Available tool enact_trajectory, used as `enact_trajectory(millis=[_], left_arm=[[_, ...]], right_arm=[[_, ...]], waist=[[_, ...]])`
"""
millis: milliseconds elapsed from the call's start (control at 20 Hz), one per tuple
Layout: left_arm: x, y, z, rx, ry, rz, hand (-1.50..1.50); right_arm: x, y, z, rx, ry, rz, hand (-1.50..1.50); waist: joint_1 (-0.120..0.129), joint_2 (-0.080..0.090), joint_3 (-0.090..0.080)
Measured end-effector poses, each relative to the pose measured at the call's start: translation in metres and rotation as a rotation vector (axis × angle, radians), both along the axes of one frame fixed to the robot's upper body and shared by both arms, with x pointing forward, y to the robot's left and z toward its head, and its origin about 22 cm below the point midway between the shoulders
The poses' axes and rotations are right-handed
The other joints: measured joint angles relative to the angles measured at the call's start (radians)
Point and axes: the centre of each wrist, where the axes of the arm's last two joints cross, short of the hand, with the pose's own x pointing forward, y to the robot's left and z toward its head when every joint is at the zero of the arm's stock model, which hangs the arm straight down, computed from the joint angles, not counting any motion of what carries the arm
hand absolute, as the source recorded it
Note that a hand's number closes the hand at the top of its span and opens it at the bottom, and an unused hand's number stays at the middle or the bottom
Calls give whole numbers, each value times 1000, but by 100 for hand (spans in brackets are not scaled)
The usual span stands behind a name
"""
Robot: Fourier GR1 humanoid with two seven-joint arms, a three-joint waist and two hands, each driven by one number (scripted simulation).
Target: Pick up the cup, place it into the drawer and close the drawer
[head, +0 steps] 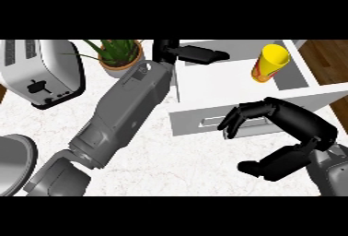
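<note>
In the head view, the yellow cup (271,62) is seen lying tilted inside the open drawer (238,99). The left hand (194,53) is extended over the drawer, fingers straight. The right hand (285,133) is held at the drawer front, fingers relaxed, nothing gripped.

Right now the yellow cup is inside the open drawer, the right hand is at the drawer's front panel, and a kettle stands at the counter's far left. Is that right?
Not quite. In the head view the appliance at the far left is a toaster, not a kettle. The rest holds: the yellow cup is inside the open drawer, and the right hand is at its front panel.
</note>
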Motion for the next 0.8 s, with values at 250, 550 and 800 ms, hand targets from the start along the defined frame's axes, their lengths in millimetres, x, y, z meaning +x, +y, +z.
enact_trajectory(millis=[250, 550, 800], left_arm=[[-1, 6, -11, -43, 4, 8, -150], [-4, 17, -27, -102, -2, 10, -150], [-4, 39, -33, -133, -2, 3, -150]], right_arm=[[-6, 3, -19, -187, -65, -99, -150], [9, 13, -75, -345, -42, -167, -150], [31, 8, -124, -467, -1, -168, 150]], waist=[[57, -9, 0], [115, -14, 0], [161, -16, 1]])
